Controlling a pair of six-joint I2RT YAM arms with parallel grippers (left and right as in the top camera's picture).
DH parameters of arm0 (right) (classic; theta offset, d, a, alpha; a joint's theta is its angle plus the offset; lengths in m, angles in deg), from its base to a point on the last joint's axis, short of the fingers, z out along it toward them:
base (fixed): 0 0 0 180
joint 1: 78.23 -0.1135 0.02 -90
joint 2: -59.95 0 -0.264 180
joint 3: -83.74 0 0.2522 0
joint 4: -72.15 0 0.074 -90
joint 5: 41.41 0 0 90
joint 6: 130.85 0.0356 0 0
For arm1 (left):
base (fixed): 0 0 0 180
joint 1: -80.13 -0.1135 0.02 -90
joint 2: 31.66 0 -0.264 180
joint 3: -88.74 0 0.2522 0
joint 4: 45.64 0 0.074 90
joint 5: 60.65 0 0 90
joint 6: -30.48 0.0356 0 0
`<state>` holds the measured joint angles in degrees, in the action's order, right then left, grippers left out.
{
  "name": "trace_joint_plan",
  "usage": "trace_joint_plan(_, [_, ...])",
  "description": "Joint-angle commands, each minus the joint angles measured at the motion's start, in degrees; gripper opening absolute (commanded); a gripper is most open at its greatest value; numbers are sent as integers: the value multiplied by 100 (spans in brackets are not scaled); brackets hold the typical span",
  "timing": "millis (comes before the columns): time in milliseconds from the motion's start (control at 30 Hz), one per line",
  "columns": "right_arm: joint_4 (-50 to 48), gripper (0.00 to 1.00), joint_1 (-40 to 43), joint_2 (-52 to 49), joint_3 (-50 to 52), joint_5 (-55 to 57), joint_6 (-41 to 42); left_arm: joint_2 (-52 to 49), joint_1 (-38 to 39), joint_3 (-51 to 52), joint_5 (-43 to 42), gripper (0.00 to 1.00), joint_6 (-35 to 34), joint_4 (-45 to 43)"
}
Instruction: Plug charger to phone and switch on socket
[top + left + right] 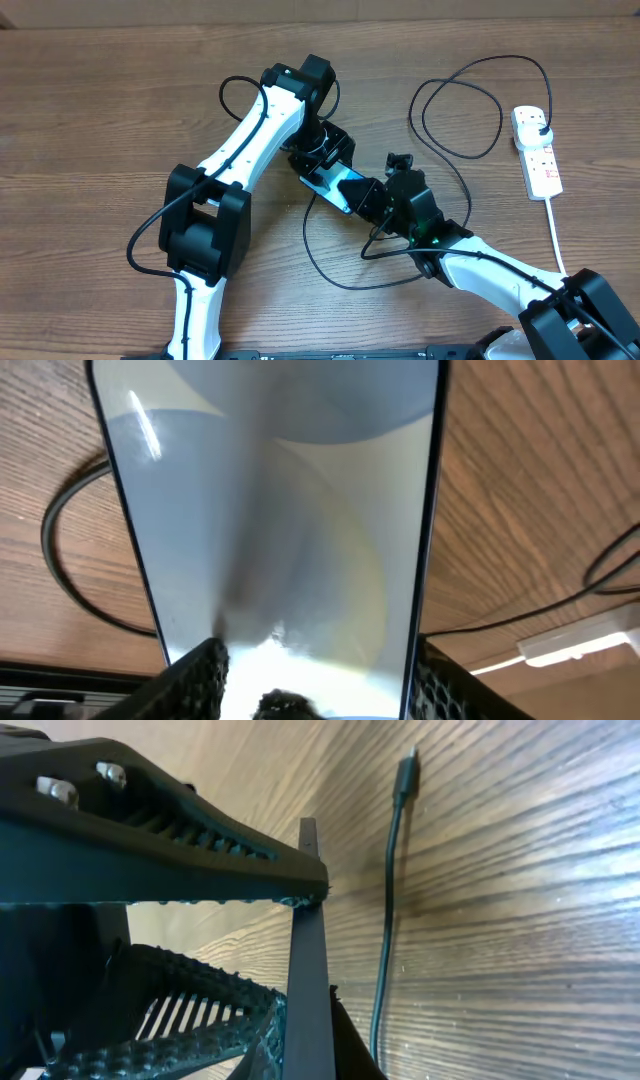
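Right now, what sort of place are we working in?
Probably a lab or test bench: a wood-grain table with two robot arms over it, a white power strip with a black plug in it, and a phone with a loose black charger cable beside it.

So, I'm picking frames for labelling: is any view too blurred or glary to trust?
Left wrist: the phone fills the frame out of focus, with a glare streak upper left and a washed-out patch low down; the table beside it is sharper. Right wrist: dark foreground, but the charger tip and wood grain are crisp. Overhead: evenly lit, soft shadows, no blur.
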<state>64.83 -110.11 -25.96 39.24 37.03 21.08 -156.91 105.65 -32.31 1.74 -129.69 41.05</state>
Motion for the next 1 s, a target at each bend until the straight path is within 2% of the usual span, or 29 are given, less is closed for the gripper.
trace_joint_plan(0, [-402, 4, 13, 61, -127, -4, 133, 11, 39, -87, -57, 61, -50, 20])
trace_joint_plan(167, [-389, 4, 28, 61, -127, -4, 131, 11, -48, -87, -55, 65, 179, 31])
trace_joint_plan(300, [-273, 4, 179, 72, -127, -31, 131, 11, -254, -87, -61, 85, 656, 28])
trace_joint_plan(333, [-214, 4, 271, 83, -127, -114, 131, 11, -361, -87, -96, 100, 949, 24])
trace_joint_plan(533, [-192, 4, 592, 142, -127, -376, 129, 11, -732, -87, -332, 100, 2109, -107])
trace_joint_plan(767, [-350, 4, 868, 391, -127, -352, 317, 11, -1113, -87, -2184, 100, 3582, -743])
trace_joint_plan(967, [-813, 4, 1209, 479, -170, -271, 1106, 11, -1191, -87, -3265, 100, 3853, -1453])
